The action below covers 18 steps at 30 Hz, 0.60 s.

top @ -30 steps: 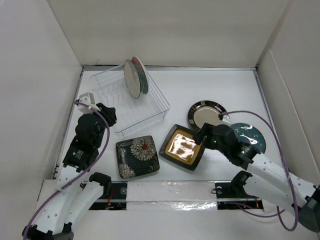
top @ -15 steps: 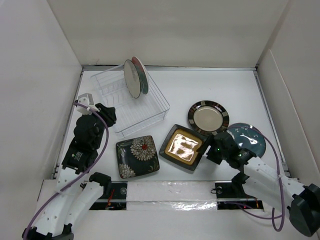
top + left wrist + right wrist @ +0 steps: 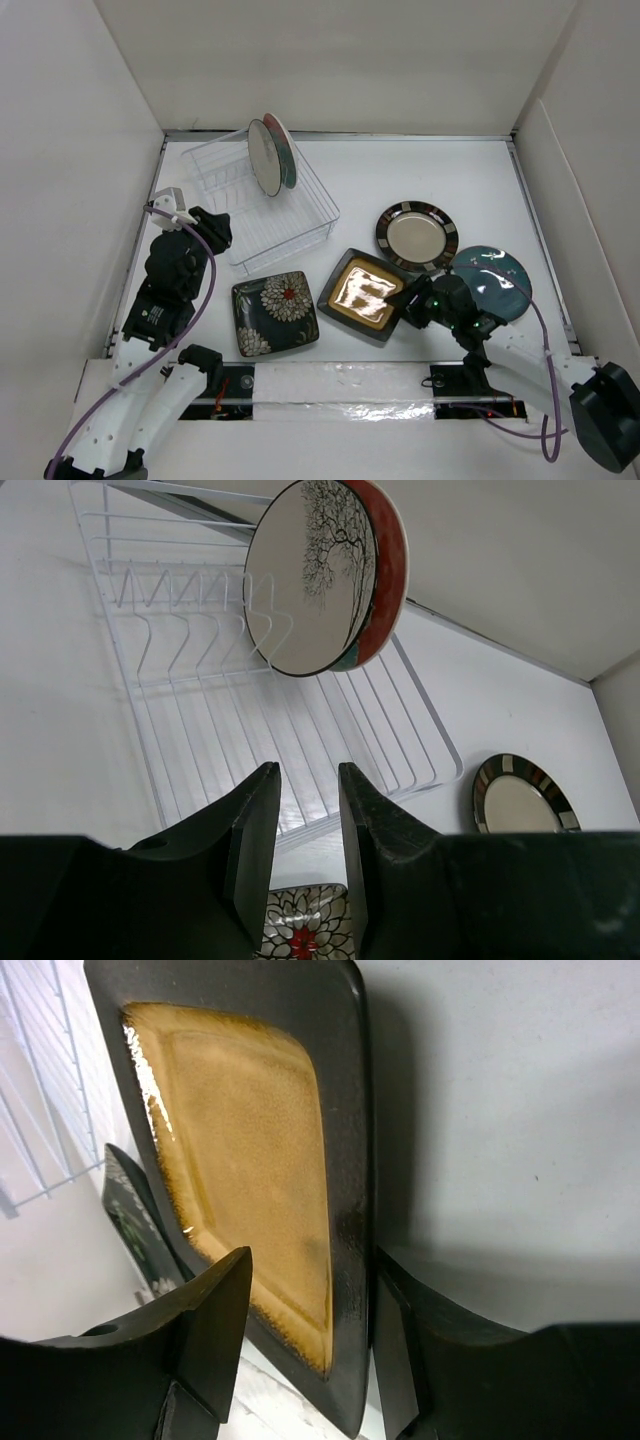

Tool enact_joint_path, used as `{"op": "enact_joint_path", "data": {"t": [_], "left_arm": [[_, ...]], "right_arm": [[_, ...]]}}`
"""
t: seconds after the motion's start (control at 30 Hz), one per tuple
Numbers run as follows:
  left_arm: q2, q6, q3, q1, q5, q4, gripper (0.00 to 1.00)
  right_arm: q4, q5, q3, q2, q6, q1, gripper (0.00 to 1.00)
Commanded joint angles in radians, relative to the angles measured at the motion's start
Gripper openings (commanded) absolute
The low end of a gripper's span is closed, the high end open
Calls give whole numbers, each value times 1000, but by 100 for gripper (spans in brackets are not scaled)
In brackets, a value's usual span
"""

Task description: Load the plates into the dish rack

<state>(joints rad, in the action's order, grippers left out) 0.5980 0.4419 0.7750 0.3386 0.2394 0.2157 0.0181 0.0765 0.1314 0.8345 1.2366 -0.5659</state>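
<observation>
Right wrist view has the right gripper (image 3: 312, 1270) half open astride the dark rim of the amber-centred square plate (image 3: 240, 1140), which lies flat by the middle of the near edge, just beside the floral square plate (image 3: 275, 312). I'd worry that the glossy rim squirts out or shoves its neighbour when the jaws pinch. Left gripper (image 3: 305, 780) hangs narrow and empty by the dish rack (image 3: 300, 235) in the far-left corner.

The table (image 3: 430, 170) is carrying the dish rack (image 3: 312, 222) at ten o'clock; floral plate (image 3: 275, 312), amber plate (image 3: 362, 294), striped plate (image 3: 417, 236), teal plate (image 3: 495, 285) are lying around five.
</observation>
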Motion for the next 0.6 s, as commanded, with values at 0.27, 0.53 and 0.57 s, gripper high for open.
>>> {"op": "enact_joint_path", "data": {"t": [0.27,0.53,0.57], "left_arm": [[-18,-12,23,2,-18,-52,27],[-18,-11,20,2,-35,-56,27],[-15,-11,21,2,-35,-55,27]], "right_arm": [[-4,-72,-72,11,72,-77,15],[-364,-322,91,-255,43,-222,0],[-476,-364,120,-297,43,-236,0]]}}
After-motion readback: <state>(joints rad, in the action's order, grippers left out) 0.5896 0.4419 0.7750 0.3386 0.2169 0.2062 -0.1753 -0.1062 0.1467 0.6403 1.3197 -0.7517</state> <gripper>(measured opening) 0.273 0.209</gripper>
